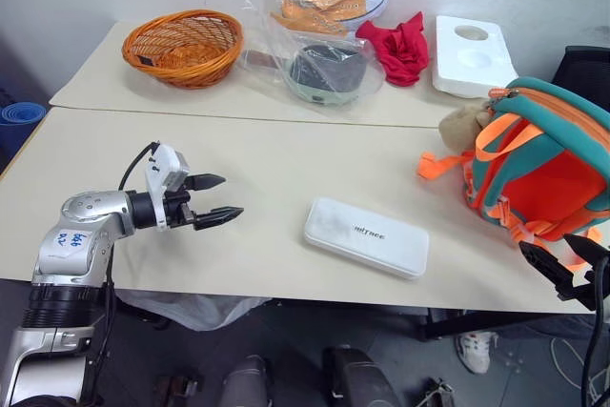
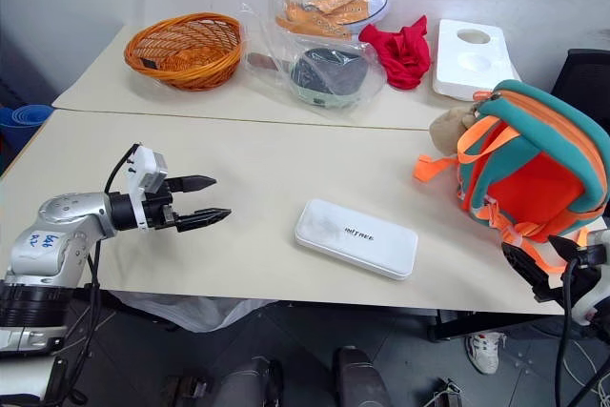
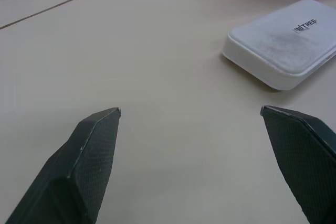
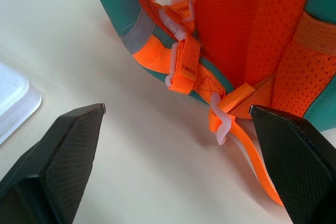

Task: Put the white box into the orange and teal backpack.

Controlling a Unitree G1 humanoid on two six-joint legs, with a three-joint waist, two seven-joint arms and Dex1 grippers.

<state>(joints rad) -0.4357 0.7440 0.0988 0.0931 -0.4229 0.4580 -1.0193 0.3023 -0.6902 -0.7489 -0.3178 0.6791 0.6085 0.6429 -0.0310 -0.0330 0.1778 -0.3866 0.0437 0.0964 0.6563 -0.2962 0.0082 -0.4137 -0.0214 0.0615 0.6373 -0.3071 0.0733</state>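
Note:
The white box lies flat on the beige table, near the front edge, with small dark lettering on its lid. To its right stands the orange and teal backpack, upright, a tan plush toy at its top left. My left gripper hovers open over the table a hand's width left of the box; its wrist view has a corner of the box ahead of the spread fingers. My right gripper is open at the table's front right corner, close to the backpack's orange straps.
Along the back of the table sit an orange wicker basket, clear plastic bags holding shoes and a bowl, a red cloth and a white foam tray with round hollows. A black chair stands at the right.

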